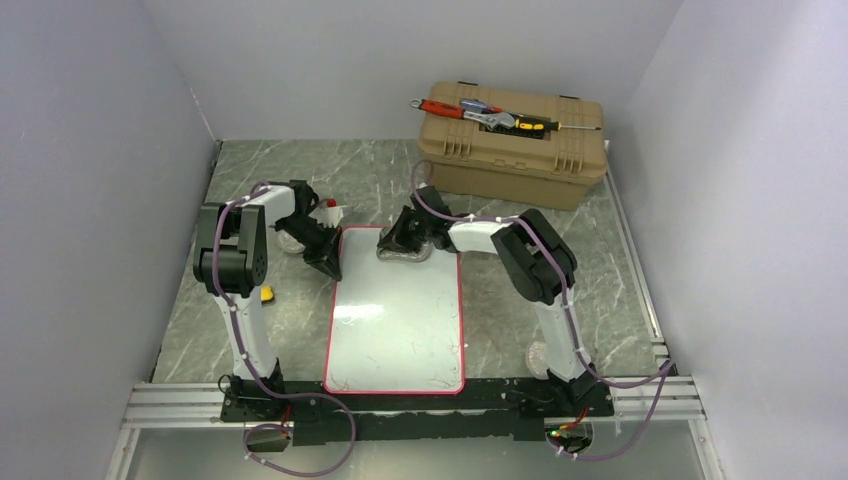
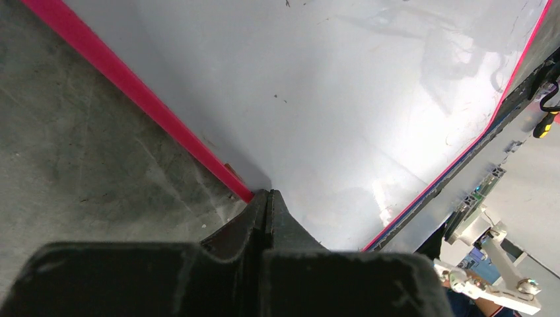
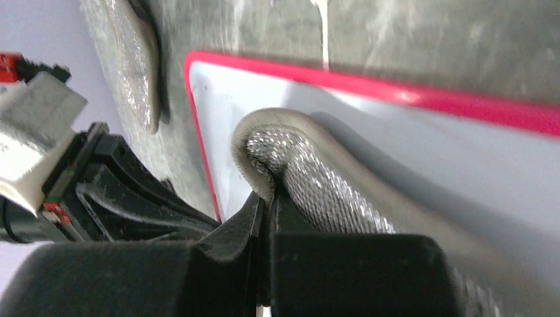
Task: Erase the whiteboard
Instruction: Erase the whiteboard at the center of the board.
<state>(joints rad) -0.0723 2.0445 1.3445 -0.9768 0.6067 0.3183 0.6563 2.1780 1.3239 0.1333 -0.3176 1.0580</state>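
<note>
Whiteboard (image 1: 395, 310) lies beneath both grippers. Left gripper (image 2: 267, 201), pressed together, pins its rim; right gripper (image 3: 267, 205) pinches a cloth (image 3: 310, 185) on it. Wiping seems underway; next, sweep the cloth across.

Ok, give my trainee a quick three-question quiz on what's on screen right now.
1. True or false: the right gripper is shut on a grey cloth that rests on the whiteboard.
2. Where are the tips of the left gripper? A) on the cloth B) at the whiteboard's red rim C) raised well clear of the board
3. Fill in: the hand tools lie on top of the tan ____.
Key: 1 true; 2 B; 3 toolbox.
</note>
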